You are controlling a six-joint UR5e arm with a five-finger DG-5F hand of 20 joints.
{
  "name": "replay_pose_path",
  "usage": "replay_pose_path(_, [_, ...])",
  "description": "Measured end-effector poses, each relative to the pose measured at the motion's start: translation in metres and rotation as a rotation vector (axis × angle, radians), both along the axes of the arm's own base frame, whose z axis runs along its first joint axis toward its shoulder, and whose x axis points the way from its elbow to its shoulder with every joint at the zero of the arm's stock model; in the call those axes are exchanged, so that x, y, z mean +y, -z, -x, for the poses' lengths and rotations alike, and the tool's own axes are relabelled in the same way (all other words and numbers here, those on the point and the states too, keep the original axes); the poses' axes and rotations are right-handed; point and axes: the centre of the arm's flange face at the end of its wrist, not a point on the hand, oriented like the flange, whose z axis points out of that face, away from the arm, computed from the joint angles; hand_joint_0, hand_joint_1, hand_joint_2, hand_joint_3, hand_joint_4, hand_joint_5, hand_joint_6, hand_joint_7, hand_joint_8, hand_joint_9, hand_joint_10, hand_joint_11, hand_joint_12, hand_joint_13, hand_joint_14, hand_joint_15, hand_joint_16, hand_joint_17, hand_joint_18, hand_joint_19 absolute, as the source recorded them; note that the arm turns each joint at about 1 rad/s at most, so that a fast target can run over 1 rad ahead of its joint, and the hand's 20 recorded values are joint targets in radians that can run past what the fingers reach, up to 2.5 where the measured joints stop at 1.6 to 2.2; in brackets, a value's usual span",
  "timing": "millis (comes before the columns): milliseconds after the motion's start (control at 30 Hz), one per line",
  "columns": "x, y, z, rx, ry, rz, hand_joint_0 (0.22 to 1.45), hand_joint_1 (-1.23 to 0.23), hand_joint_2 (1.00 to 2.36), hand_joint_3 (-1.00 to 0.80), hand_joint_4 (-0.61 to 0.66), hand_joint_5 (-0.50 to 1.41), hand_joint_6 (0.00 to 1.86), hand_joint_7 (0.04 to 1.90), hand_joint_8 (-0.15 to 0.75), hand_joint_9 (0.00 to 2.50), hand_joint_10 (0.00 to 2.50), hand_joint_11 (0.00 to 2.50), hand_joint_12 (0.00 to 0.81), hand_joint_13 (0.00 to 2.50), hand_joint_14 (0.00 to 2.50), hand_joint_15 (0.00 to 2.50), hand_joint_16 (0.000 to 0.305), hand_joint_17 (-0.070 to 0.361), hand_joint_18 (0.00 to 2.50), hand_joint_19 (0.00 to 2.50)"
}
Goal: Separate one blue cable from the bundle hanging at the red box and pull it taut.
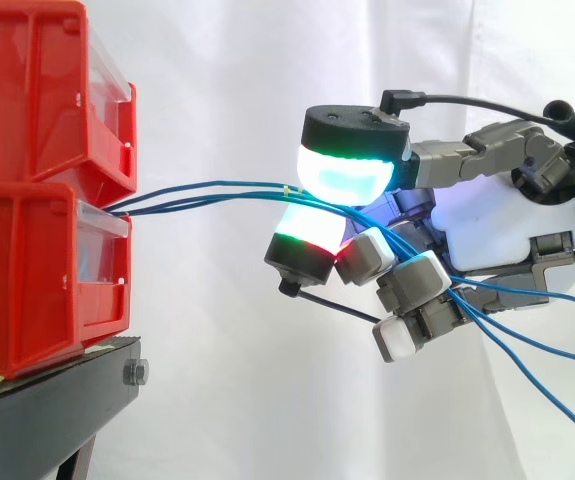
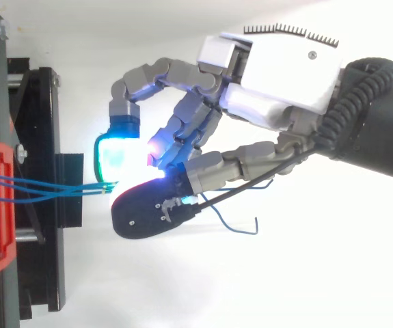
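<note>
Cables (image 1: 207, 192), thin and blue, come out of the front of the lower red bin (image 1: 27, 290) and run almost level to the right, through open air, to the hand (image 1: 497, 230). The hand grips them there: two glowing pads (image 1: 342, 175), one above and one below, are closed on the strands in a pinch, and the other fingers are curled underneath. I think the pinch is placed some way off the bin so that there is a free length between them to stretch. The strands lie close together and meet at the pads, so I cannot tell if one is held or all of them. Their long axis goes from bin to hand, straight out from the bin front when seen from above. They have a small upward bow, so to me they seem not fully taut. Behind the pinch the loose ends pass the curled fingers and fan down to the right. The bin sits on a black stand (image 1: 57, 400).
</note>
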Motion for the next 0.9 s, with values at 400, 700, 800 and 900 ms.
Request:
replay_pose_path(400, [0.0017,0.0011,0.0000,-0.001,0.000,0.000,0.79,-0.95,1.00,-0.50,0.15,-0.18,0.87,1.30,0.335,1.11,0.03,1.03,0.399,1.18,0.03,0.87,0.047,0.106,0.98,0.63])
replay_pose_path(700, [0.0041,0.0053,0.0001,-0.011,0.000,-0.010,0.58,-0.66,1.00,-0.50,0.19,-0.18,0.85,1.26,0.353,1.21,0.02,1.04,0.412,1.30,0.03,0.96,0.050,0.111,1.04,0.70])
replay_pose_path(800, [0.0042,0.0054,-0.0001,-0.013,0.000,-0.011,0.56,-0.66,1.00,-0.50,0.20,-0.19,0.84,1.23,0.359,1.20,0.02,1.05,0.416,1.34,0.03,0.98,0.051,0.116,1.06,0.69])
replay_pose_path(900, [0.0047,0.0057,-0.0001,-0.013,-0.001,-0.011,0.55,-0.69,1.00,-0.50,0.20,-0.19,0.84,1.22,0.360,1.20,0.02,1.07,0.418,1.34,0.03,0.99,0.052,0.117,1.06,0.69])
